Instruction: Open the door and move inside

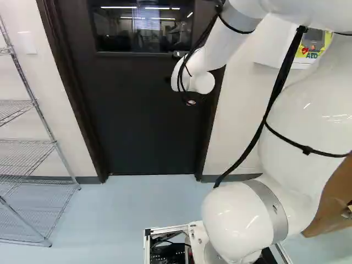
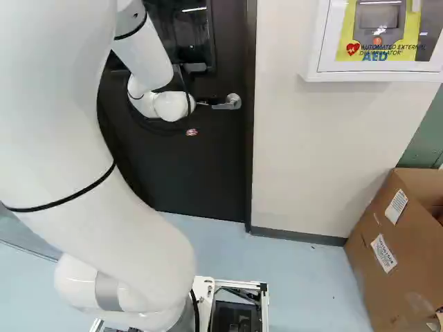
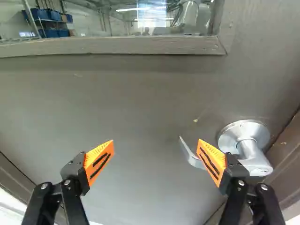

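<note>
rounded white arm (image 1: 308,110) | grey joint band (image 1: 269,204) | black cable (image 1: 286,67) | orange pads (image 3: 96,154) | silver screws (image 3: 67,182)

The door (image 1: 148,121) is shared by all views: faced slightly downward from behind the arm (image 1: 305,115), left and right, and close up in the wrist view. The wall box (image 2: 377,76) is shared by both base views.

A wire shelving unit (image 1: 36,140) stands by the white wall (image 2: 304,152). An AED cabinet (image 2: 377,41) hangs above the pale blue floor (image 2: 304,277).

Free gap between the jaws, door (image 3: 140,108) across the way ahead, handle (image 3: 253,157) behind one jaw.
</note>
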